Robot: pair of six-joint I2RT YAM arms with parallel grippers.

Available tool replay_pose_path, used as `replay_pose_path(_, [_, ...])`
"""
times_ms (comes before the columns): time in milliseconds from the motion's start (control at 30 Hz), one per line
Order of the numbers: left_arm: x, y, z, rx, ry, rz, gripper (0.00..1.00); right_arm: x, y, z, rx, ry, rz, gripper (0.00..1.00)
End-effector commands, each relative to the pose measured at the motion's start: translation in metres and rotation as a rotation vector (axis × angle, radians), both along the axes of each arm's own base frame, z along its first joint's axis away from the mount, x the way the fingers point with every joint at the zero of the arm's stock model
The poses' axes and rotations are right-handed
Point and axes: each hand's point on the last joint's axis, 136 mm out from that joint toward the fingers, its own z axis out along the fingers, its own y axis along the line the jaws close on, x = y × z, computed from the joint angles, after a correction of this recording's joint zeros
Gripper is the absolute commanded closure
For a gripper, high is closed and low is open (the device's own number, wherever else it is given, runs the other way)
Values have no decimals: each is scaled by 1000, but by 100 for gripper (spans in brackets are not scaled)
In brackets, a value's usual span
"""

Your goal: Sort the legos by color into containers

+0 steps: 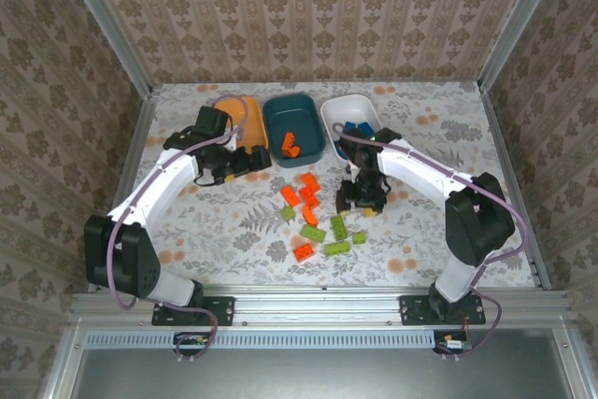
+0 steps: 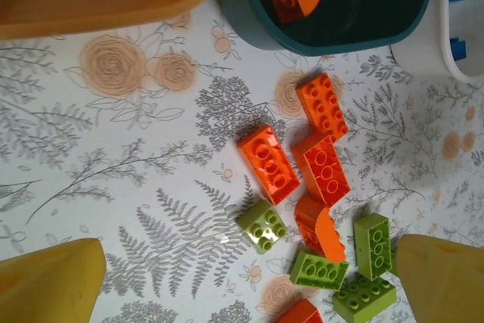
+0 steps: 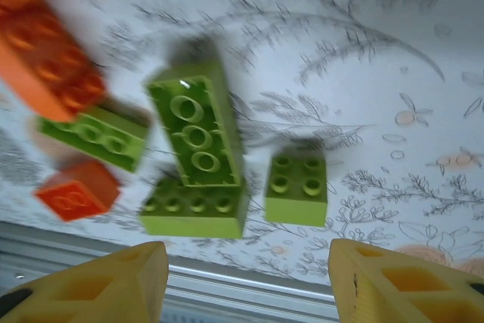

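Loose bricks (image 1: 313, 217) litter the middle of the tabletop (image 1: 215, 231). At their twelve o'clock an orange bowl (image 1: 254, 128), teal bowl (image 1: 280, 119) and white bowl (image 1: 355, 103) form a near-unbroken wall. The left gripper (image 1: 254, 160) crowds ten o'clock, the right gripper (image 1: 360, 203) three o'clock. Bare surface lies open from six to eight o'clock.

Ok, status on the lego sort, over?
Left gripper, right gripper: jaws open, empty. Orange and green legos loose on table. Right hovers over green ones. No obstruction seen.

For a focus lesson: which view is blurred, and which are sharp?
Right wrist view: blurred, worst on the orange legos at upper left. Left wrist view: sharp, studs crisp on the lime legos. Top external view: evenly lit, in focus.
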Motion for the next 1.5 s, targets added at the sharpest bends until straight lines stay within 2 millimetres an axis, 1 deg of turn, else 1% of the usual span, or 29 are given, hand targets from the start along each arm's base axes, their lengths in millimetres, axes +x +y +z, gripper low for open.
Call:
replay_pose_path(0, [10, -14, 20, -49, -43, -12, 0, -14, -6, -8, -15, -29, -14, 41])
replay_pose_path(267, [3, -13, 22, -53, -39, -8, 0, -27, -13, -39, -46, 15, -22, 45])
replay_pose_path(500, [-2, -11, 22, -56, -40, 3, 0, -30, -18, -55, -90, 30, -1, 47])
replay_pose_path(700, [-4, -9, 23, -56, -45, 7, 0, -30, -18, -67, -101, 51, 5, 50])
replay_pose_path(900, [-8, -7, 22, -51, -43, 5, 0, -30, -20, -72, -111, 52, 4, 59])
replay_pose_path(967, [-8, -6, 21, -51, -42, 7, 0, -29, -21, -70, -118, 43, 2, 65])
replay_pose_path(1033, [-7, -5, 21, -52, -42, 9, 0, -26, -23, -64, -126, 17, -3, 68])
replay_pose_path(1100, [-7, -3, 22, -47, -48, 14, 0, -17, -20, -50, -110, -20, -11, 70])
replay_pose_path(1167, [-6, 2, 26, -44, -63, 28, 0, 1, -7, -25, -31, -82, -34, 70])
replay_pose_path(1200, [-6, 4, 29, -44, -71, 38, 0, 12, 2, -13, 26, -114, -47, 70])
replay_pose_path(1233, [-5, 8, 32, -47, -81, 51, 0, 28, 17, 3, 113, -152, -72, 70])
replay_pose_path(1333, [-6, 22, 42, -57, -111, 94, 0, 72, 56, 39, 379, -201, -176, 70])
replay_pose_path(1367, [-6, 25, 46, -59, -126, 104, 0, 88, 70, 48, 467, -214, -209, 70])
replay_pose_path(1400, [-7, 30, 49, -60, -138, 117, 0, 109, 88, 59, 567, -233, -244, 70])
replay_pose_path(1433, [-8, 35, 53, -64, -153, 130, 0, 127, 104, 66, 641, -238, -264, 71])
replay_pose_path(1467, [-9, 38, 56, -68, -164, 139, 0, 140, 116, 69, 687, -231, -279, 71])
